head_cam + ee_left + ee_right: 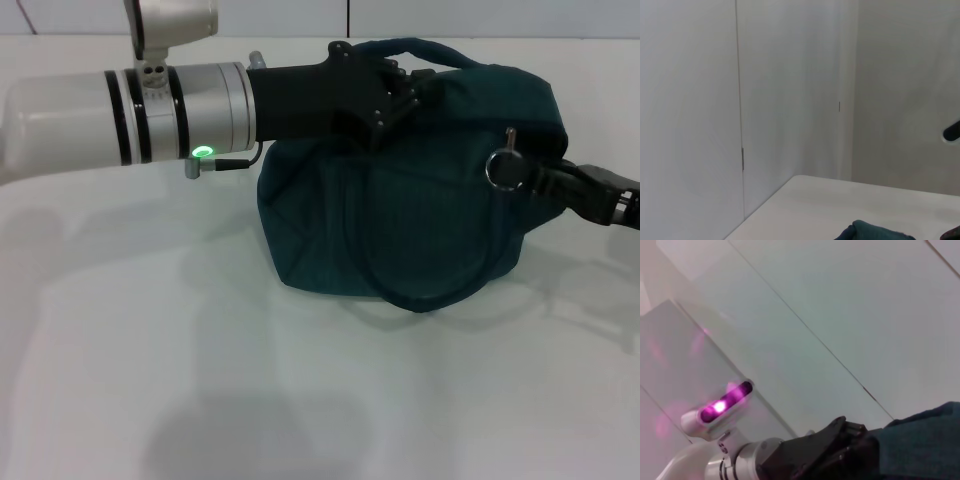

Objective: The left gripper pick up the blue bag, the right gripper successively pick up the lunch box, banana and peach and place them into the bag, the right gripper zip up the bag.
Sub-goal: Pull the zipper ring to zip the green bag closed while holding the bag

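In the head view we see the blue bag (pixel 400 220) sitting on the white tabletop (pixel 200 380), a bulging dark teal bundle a little right of centre, with one loop handle (pixel 420 47) arching over its top and another strap curving down across its front face. Our left claw (pixel 395 100), black and studded with screws on the end of its silver arm with the green light (pixel 203 153) lit, reaches in from the left and sits against the bag's upper left edge; its fingers are pressed into the fabric there and appear closed on it, though we cannot make out the fingertips themselves. Our right claw (pixel 535 180) comes in from the right edge at the bag's upper right side, right at the metal ring zipper pull (pixel 503 168), with its tips touching or pinching the ring; we cannot tell how far it is closed. The bag's top looks still partly open, but we cannot see anything inside it. The left wrist view shows pale wall panels, a corner of the tabletop and only a small fold of the teal bag (pixel 875 231) at the lower edge. The right wrist view shows the left claw (pixel 840 450) meeting the bag's fabric (pixel 925 440), with the wall behind.
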Controlling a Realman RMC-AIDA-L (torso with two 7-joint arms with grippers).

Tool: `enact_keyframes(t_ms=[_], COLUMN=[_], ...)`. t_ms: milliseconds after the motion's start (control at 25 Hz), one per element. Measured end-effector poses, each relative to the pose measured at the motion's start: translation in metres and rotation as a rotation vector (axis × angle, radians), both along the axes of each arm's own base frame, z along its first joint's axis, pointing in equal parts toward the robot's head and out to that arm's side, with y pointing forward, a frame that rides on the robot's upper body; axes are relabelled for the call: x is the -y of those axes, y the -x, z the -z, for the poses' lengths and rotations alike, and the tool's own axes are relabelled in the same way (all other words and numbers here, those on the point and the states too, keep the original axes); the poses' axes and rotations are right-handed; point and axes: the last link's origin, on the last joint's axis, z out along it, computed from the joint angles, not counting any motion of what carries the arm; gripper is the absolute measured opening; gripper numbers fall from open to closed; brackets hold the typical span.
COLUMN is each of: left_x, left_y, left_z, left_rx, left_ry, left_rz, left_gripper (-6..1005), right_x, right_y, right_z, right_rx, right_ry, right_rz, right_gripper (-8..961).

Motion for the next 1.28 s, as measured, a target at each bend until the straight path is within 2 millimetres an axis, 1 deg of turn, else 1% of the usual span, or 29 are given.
enact_keyframes(t_ms=[200,440,720,920,1080,1160,1280], left_x=[0.0,0.0,0.0,0.0,0.002,0.002,0.002], left_y=[0.0,0.0,0.001,0.001,0.003,0.003,0.003], left_z=[0.0,0.0,0.0,0.0,-0.002,-0.003,-0.004], left_rx=[0.0,-0.004,-0.005,-0.003,0.015,0.022,0.023], left_ry=[-0.001,-0.006,-0.007,-0.006,-0.013,-0.017,-0.02], left_rz=[0.001,0.009,0.008,0.007,0.007,0.015,0.014], left_gripper=[66,63,61,60,61,61,61], right_x=[0.004,0.006,0.005,0.009,0.014,0.015,0.019], right_y=[0.003,0.001,0.001,-0.01,-0.024,-0.028,-0.038], right_z=[-0.002,-0.001,-0.003,-0.012,-0.019,-0.02,-0.021], right_rx=[-0.018,-0.015,-0.02,-0.04,-0.043,-0.042,-0.046], right_ry=[0.012,-0.006,-0.07,-0.192,-0.283,-0.302,-0.357], right_rz=[-0.028,-0.032,-0.048,-0.017,0.03,0.05,0.098], right_gripper=[265,216,104,68,37,21,22])
